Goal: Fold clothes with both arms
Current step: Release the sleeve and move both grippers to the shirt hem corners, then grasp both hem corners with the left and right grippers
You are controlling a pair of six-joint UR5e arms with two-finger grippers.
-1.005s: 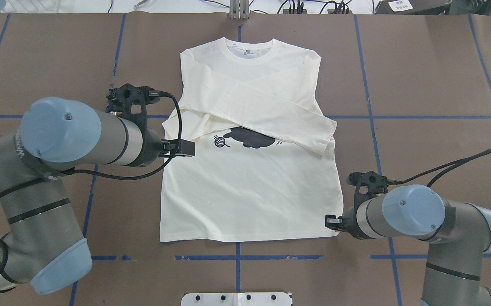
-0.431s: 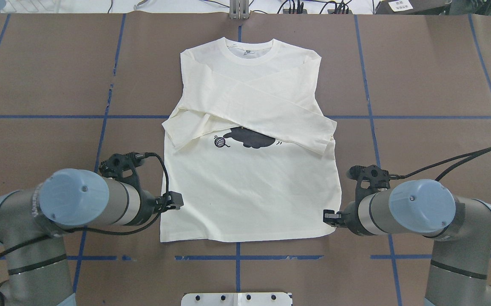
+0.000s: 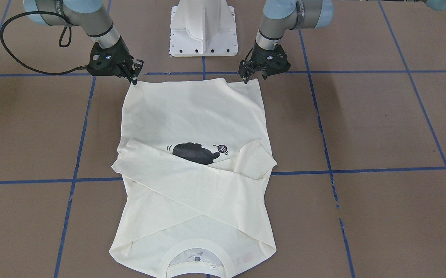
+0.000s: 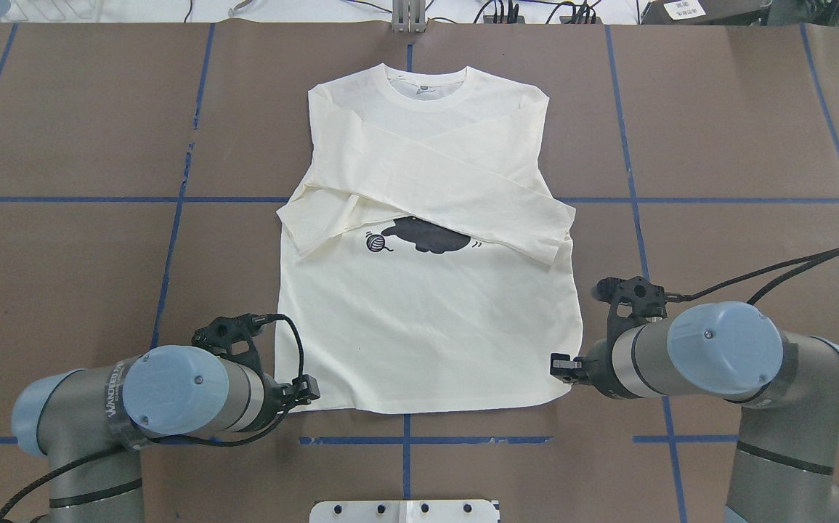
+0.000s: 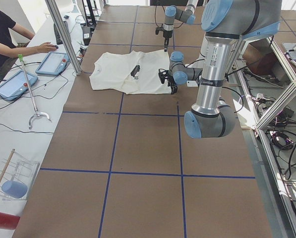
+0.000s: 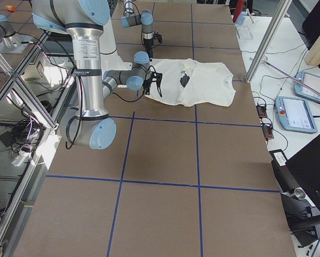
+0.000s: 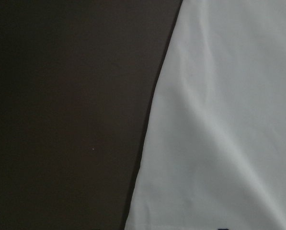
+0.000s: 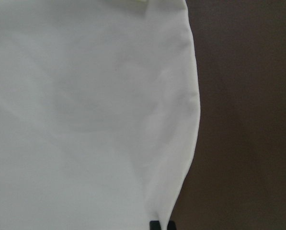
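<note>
The cream-white long-sleeved T-shirt [image 4: 426, 327] lies flat in the middle of the brown worktop [image 4: 63, 109], print side up, with its collar at the far end and its hem toward the robot. Both sleeves are folded across the chest and cross each other. They cover the top of the black cat print [image 4: 425, 236]. Each cuff pokes a little past the side edge of the body. The hem is a fairly straight edge with rounded corners, lying just short of the blue tape line [image 4: 463, 439] nearest the white pedestal base [image 3: 203, 27].

The left gripper [image 4: 308, 390] is at the hem corner on its own side. In the front-facing view its jaws look spread apart, with one tip pointing down at the cloth edge. The right gripper [image 4: 558, 367] is at the opposite hem corner. Its jaws look drawn close together there, and its wrist camera shows two dark tips right at the shirt's edge, but I can't tell whether they are pinching the cloth.

Bare worktop stretches wide on either side of the shirt, with only a narrow strip beyond the collar. A person [image 5: 4, 29] sits at the side table past the far edge.
</note>
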